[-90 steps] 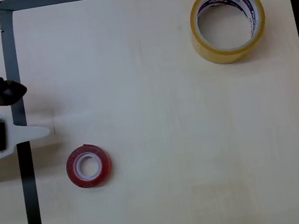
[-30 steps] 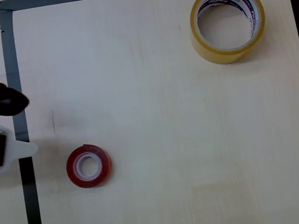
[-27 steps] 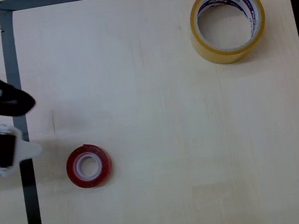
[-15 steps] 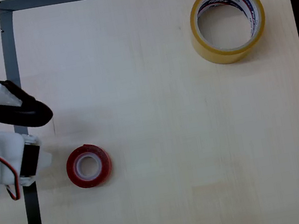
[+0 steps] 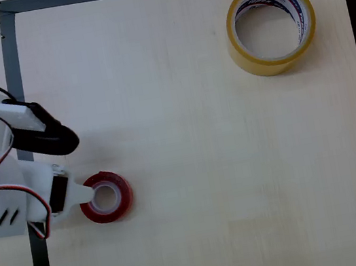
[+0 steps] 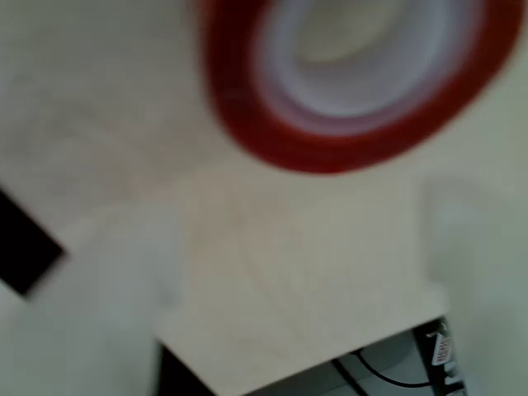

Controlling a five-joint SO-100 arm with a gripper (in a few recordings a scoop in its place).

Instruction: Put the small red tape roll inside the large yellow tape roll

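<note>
White tool (image 5: 77, 166) over small red tape roll (image 5: 106, 196), large yellow tape roll (image 5: 271, 26) well apart

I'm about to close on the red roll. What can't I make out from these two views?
- Jaw opening: the gripper shows one white fingertip overlapping the small red tape roll overhead; the arm's body hides the other.
- Finger height over the table: untellable from straight above.
- Wrist view: motion-blurred; the red roll is cut off by the top edge.
- Print inside the large yellow tape roll: too small.

White arm (image 5: 11, 204) at left edge, overhead view; jaws spread, white finger (image 5: 82, 194) pointing right.
</note>
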